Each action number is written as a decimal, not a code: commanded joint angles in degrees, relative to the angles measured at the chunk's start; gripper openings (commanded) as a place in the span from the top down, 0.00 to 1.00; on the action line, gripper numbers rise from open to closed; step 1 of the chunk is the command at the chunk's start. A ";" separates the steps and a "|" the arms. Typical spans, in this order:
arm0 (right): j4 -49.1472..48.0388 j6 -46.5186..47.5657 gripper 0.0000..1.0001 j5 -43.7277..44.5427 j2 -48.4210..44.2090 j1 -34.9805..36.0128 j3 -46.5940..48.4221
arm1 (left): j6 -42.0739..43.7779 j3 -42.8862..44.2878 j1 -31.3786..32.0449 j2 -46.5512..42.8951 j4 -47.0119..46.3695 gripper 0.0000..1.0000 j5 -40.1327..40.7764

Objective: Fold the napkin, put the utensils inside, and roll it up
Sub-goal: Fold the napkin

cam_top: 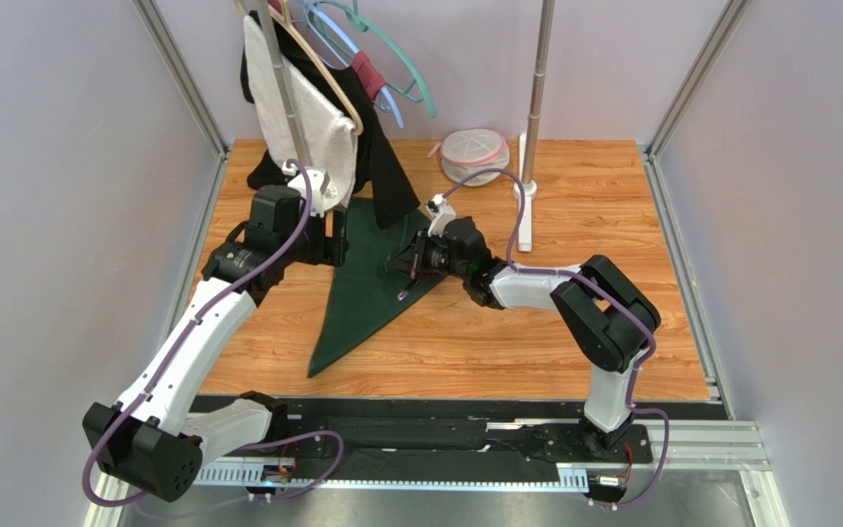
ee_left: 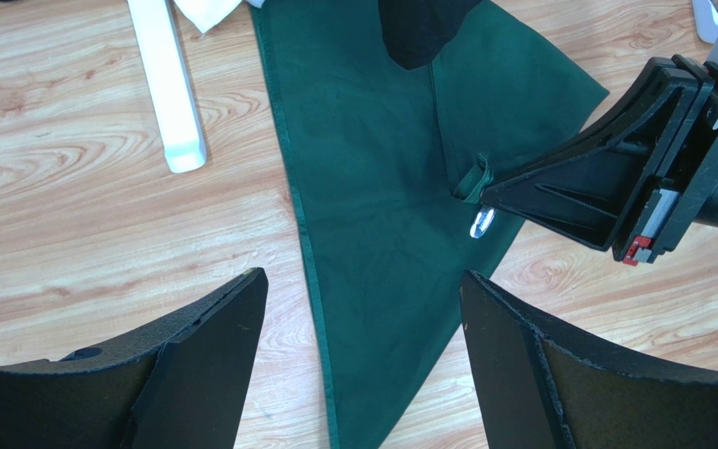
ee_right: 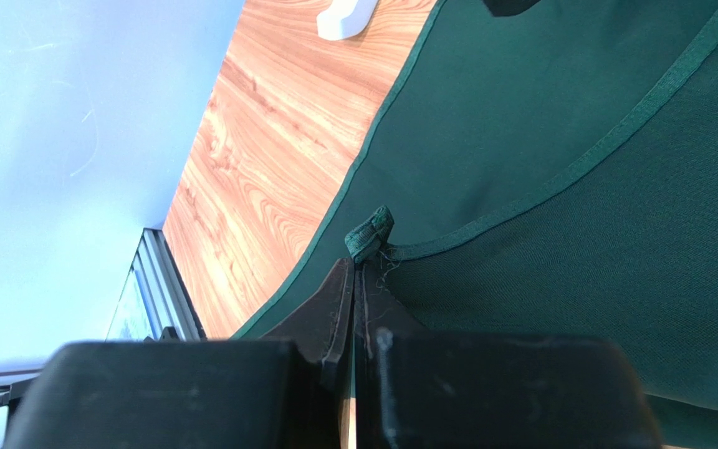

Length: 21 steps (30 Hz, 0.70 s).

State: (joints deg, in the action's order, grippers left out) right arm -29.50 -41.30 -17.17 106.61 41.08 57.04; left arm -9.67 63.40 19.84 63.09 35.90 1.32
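The dark green napkin (cam_top: 365, 296) lies on the wooden table as a long triangle with its point toward the near edge. It runs down the middle of the left wrist view (ee_left: 381, 140) and fills much of the right wrist view (ee_right: 569, 94). My right gripper (cam_top: 413, 267) is shut on a hemmed corner of the napkin (ee_right: 370, 234), pinched at its fingertips (ee_left: 498, 192). A small shiny silver tip (ee_left: 480, 223), likely the fork's, shows just under those fingertips; the rest is hidden. My left gripper (cam_top: 333, 247) is open and empty above the napkin's left edge (ee_left: 363, 281).
A garment rack at the back left holds hangers, a white cloth (cam_top: 305, 121) and a black garment (cam_top: 387, 181) that hangs over the napkin's far end. Its white foot (ee_left: 171, 94) lies left of the napkin. A metal pole (cam_top: 536, 99) and a mesh pouch (cam_top: 475, 154) stand at the back.
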 commanded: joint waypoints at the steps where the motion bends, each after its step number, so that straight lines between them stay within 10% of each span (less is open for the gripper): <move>1: -2.76 0.43 1.00 -0.94 -0.26 0.75 1.68 | 0.53 0.41 -0.24 -1.22 -1.18 0.16 -0.62; 21: -0.56 3.59 1.00 0.99 1.85 3.83 -1.49 | 0.44 0.41 -0.24 -0.78 -1.10 0.16 -0.35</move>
State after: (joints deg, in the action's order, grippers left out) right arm -29.41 -39.66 -17.43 106.85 44.05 56.29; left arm -9.67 63.40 19.84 63.09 35.90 1.34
